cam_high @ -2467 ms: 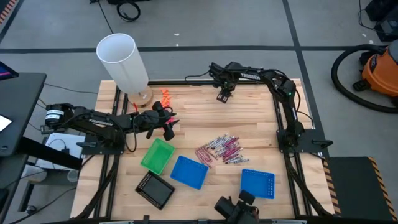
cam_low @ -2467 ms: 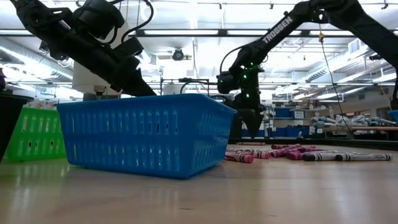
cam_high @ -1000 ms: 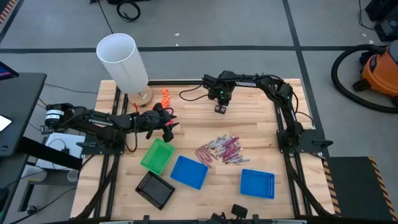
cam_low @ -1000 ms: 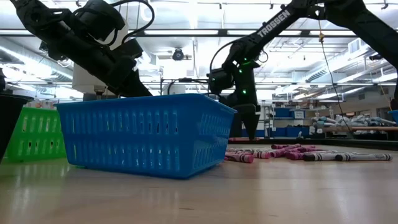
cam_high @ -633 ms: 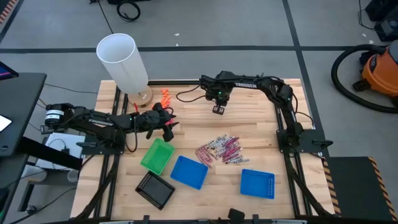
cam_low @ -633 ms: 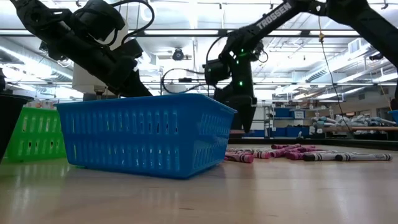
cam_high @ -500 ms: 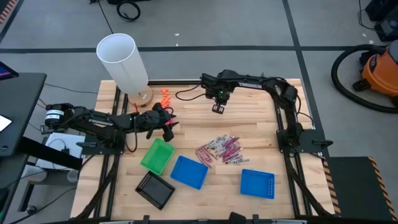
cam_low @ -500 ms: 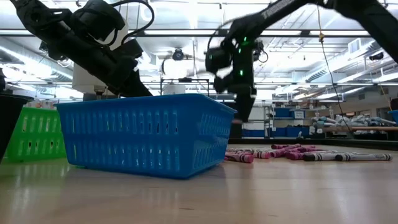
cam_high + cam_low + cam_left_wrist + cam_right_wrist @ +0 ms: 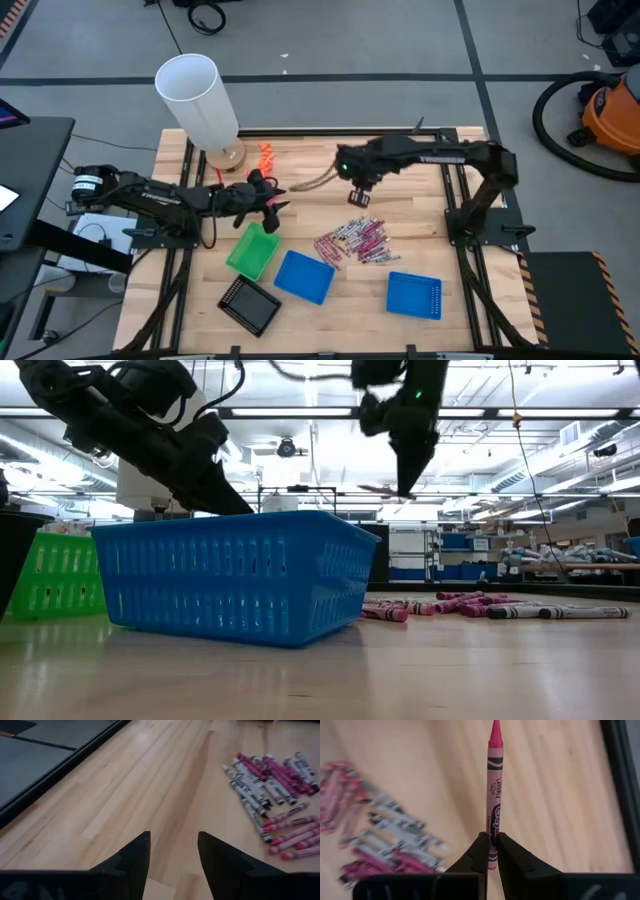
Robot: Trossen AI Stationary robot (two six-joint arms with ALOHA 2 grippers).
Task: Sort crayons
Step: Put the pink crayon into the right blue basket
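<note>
Several crayons (image 9: 355, 240), pink, maroon and grey, lie in a loose pile on the wooden table right of centre; they also show in the left wrist view (image 9: 270, 785) and the low view (image 9: 470, 605). My right gripper (image 9: 358, 196) hangs above the table just beyond the pile's far side, shut on one pink crayon (image 9: 493, 795). My left gripper (image 9: 174, 852) stands open and holds nothing at the table's left, just beyond the far side of the green tray (image 9: 253, 250). My right gripper pinches the pink crayon between its two fingertips (image 9: 481, 851), close to the blunt end (image 9: 493, 840). The rest of the crayon sticks out past the fingertips, pointed tip farthest from them. It is lifted clear of the table.
Along the near side stand a black tray (image 9: 250, 305), a blue tray (image 9: 304, 276) and another blue tray (image 9: 414, 295). A white cylinder (image 9: 200, 100) and orange bits (image 9: 266, 155) sit at the far left. Bare wood lies between the two grippers.
My right gripper has swung from the table's far edge toward the near edge, up to the crayon pile, and has risen high above the table. Its arm has changed posture. The pile and the trays have stayed in place.
</note>
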